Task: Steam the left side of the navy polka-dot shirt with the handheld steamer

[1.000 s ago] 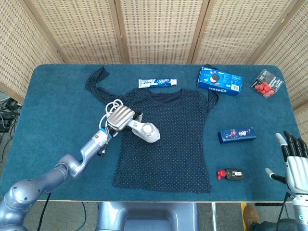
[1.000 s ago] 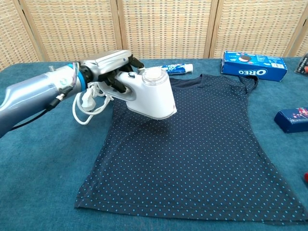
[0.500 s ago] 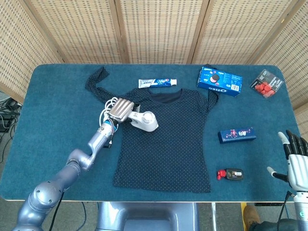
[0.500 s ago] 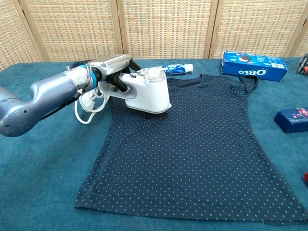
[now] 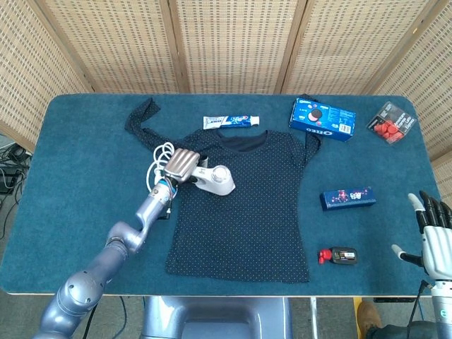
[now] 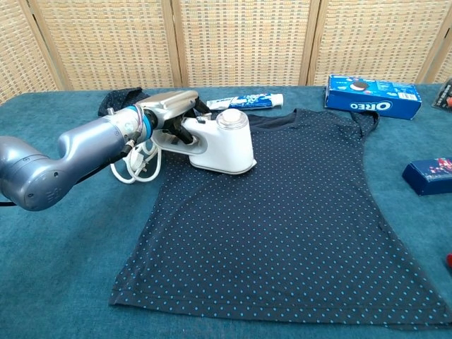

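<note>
The navy polka-dot shirt [image 5: 244, 205] [image 6: 282, 212] lies flat in the middle of the blue table, collar toward the far edge. My left hand [image 5: 179, 165] [image 6: 167, 109] grips the handle of the white handheld steamer [image 5: 215, 180] [image 6: 222, 141]. The steamer's base rests on the shirt's upper left part, near the shoulder. Its white cord [image 5: 159, 157] [image 6: 138, 166] is coiled on the table beside the hand. My right hand [image 5: 434, 236] hovers open at the table's right front corner, far from the shirt.
A toothpaste tube [image 5: 231, 122] [image 6: 247, 101] lies just beyond the collar. An Oreo box [image 5: 321, 119] [image 6: 372, 96], a red-capped packet [image 5: 390, 123], a small blue box [image 5: 347, 198] [image 6: 429, 174] and a red-and-black object [image 5: 337, 256] sit to the right. Dark cloth [image 5: 141, 116] lies at back left.
My left hand carried the steamer from mid-left of the shirt up toward the shoulder and lowered it onto the fabric. The right hand barely moved.
</note>
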Available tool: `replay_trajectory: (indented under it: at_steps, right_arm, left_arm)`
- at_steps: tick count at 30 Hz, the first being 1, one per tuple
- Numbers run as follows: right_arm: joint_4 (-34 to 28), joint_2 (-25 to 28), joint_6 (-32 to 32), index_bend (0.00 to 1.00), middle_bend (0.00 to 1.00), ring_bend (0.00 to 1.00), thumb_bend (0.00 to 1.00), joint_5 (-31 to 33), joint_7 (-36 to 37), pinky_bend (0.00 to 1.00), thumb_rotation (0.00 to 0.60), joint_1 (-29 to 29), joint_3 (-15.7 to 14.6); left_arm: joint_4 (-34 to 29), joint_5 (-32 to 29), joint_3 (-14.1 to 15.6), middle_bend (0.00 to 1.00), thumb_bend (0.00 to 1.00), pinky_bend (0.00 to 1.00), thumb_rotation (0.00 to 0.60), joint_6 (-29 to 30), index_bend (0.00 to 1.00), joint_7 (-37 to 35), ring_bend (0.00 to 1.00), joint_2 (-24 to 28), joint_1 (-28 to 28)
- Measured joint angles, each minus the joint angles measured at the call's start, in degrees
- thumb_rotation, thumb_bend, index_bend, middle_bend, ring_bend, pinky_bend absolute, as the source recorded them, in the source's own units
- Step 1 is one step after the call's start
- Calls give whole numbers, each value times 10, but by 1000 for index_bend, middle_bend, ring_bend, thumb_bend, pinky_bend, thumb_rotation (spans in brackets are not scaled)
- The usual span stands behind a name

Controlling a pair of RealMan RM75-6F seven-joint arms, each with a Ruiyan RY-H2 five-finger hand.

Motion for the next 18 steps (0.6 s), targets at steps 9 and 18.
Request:
replay_trajectory:
  at_steps: [9, 18]
  right_arm:
    - [-3, 4, 4, 28, 0, 0, 0, -4, 6, 0, 600, -2, -2]
    - [-4, 4, 5, 28, 0, 0, 0, -9, 7, 0, 600, -2, -4]
  left_arm:
    - [-1, 6, 10, 913, 730, 942, 600, 5, 1000, -2, 817, -5, 3]
    - [-16, 15, 22, 913, 729, 942, 600, 14, 1000, -9, 817, 0, 12]
